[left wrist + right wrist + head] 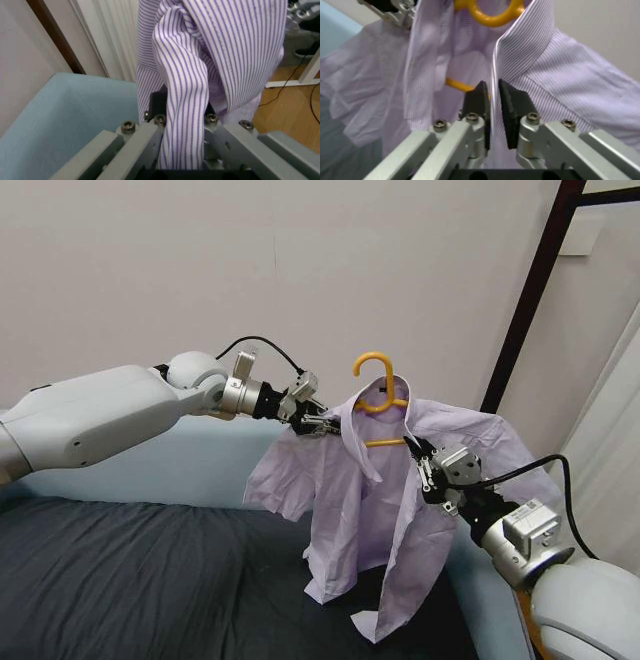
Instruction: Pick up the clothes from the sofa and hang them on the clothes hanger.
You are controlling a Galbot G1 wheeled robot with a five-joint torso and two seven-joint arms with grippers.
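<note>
At frame centre the striped shirt (360, 510) hangs on the yellow hanger (388, 385) above the sofa (120, 580), the left hand (318, 421) clamped on its shoulder, the right hand (424, 457) opening at its front edge.

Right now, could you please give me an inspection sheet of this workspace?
Surface: sofa, dark seat, pale blue back.
Job's things: striped shirt on yellow hanger, held in the air over the sofa.
Clutter: nothing seen.
Grippers: left gripper shut on the shirt's shoulder; right gripper opening at its front edge.
Cables: black cable arcs over the left wrist; another by the right wrist.
Surroundings: white wall, dark post at right.
</note>
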